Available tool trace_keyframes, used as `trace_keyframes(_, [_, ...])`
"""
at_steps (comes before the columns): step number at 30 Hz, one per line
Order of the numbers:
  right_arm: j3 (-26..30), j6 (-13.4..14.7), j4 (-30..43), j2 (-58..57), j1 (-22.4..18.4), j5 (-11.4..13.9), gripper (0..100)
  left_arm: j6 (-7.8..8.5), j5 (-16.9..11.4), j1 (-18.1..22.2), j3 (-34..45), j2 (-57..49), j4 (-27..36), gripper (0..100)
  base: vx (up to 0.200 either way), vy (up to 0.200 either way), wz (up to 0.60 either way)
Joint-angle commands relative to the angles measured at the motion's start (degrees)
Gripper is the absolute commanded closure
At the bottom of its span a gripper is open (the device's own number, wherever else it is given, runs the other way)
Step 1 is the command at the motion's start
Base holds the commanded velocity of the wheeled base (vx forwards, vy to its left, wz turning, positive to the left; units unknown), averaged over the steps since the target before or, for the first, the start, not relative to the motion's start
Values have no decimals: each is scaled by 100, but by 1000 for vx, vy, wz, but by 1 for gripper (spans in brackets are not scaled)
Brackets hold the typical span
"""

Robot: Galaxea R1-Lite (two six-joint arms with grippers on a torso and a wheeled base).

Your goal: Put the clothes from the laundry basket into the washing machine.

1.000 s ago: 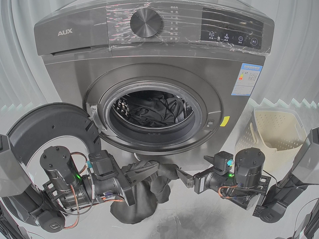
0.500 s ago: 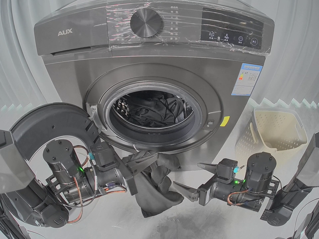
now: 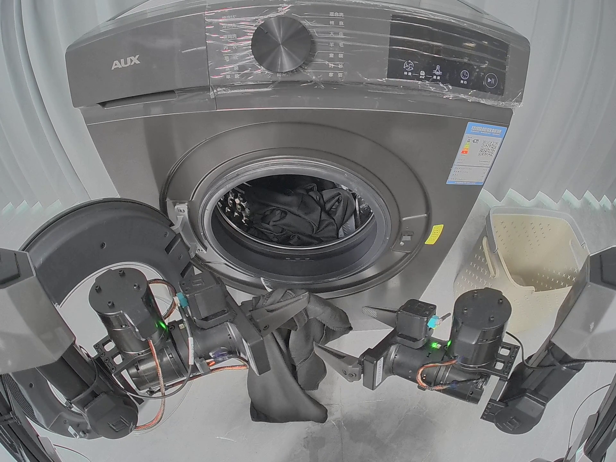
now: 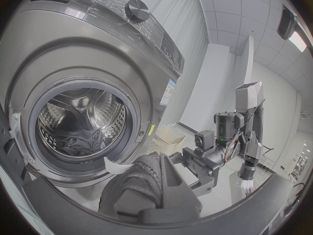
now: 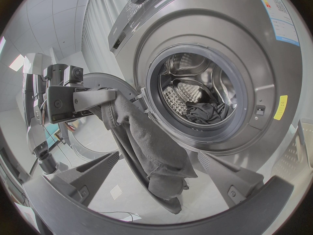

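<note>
Down at lower centre, the left gripper is clamped on a dark garment that hangs below it. Just beside it, the right gripper has its fingers spread apart.

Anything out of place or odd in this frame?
Only the wrinkled plastic film left on the washing machine's control panel. Otherwise orderly: the left gripper holds a dark garment hanging free; the right gripper is open beside it.

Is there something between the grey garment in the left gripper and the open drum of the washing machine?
Nothing visible. The door stands swung aside, the drum mouth just above the garment is free, and the open right gripper is beside it, off the path.
</note>
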Motion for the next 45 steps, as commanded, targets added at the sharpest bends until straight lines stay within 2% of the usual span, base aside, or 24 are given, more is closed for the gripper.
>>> trace_keyframes(1, [-202,-11,-28,340,52,-3,0,-1,-8,-1,36,-31,-3,100,0,0,0])
trace_keyframes(8, [-616,6,-28,498,44,6,0,7,-8,-1,71,-40,-3,100,0,0,0])
trace_keyframes(16, [-791,6,-46,551,44,-12,0,7,-8,-1,80,-57,-3,100,0,0,0])
trace_keyframes(17, [-800,6,-46,551,52,-12,100,7,-8,-9,71,-57,-3,100,0,0,0])
trace_keyframes(32, [-668,41,-195,375,184,-38,100,7,-8,-1,71,-31,-3,100,0,0,0])
trace_keyframes(39, [-501,50,-186,102,184,-152,100,-1,1,43,106,-14,-3,100,0,0,0])
trace_keyframes(40, [-475,59,-186,58,176,-161,100,-1,-8,52,133,-22,-3,0,0,0,0])
trace_keyframes(45, [-431,59,-178,-223,114,-170,100,-54,-8,52,221,22,-3,0,0,0,0])
